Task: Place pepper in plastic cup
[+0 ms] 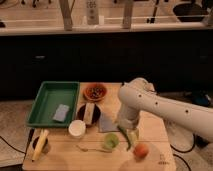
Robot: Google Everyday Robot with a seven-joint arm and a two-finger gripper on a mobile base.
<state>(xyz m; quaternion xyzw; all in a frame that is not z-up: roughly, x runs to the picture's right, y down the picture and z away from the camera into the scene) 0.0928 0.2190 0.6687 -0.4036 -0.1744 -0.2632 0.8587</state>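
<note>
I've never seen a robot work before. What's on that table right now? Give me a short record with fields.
table: wooden top
tool: low over the table's right part, beside the cup
pepper: dark green, at the tool, hanging just right of the plastic cup
plastic cup: light green, upright, front centre
white cup: left of the green one
tray: green, back left, holding a grey item
banana: front left corner
round fruit: orange, front right
bowl: reddish, back centre
</note>
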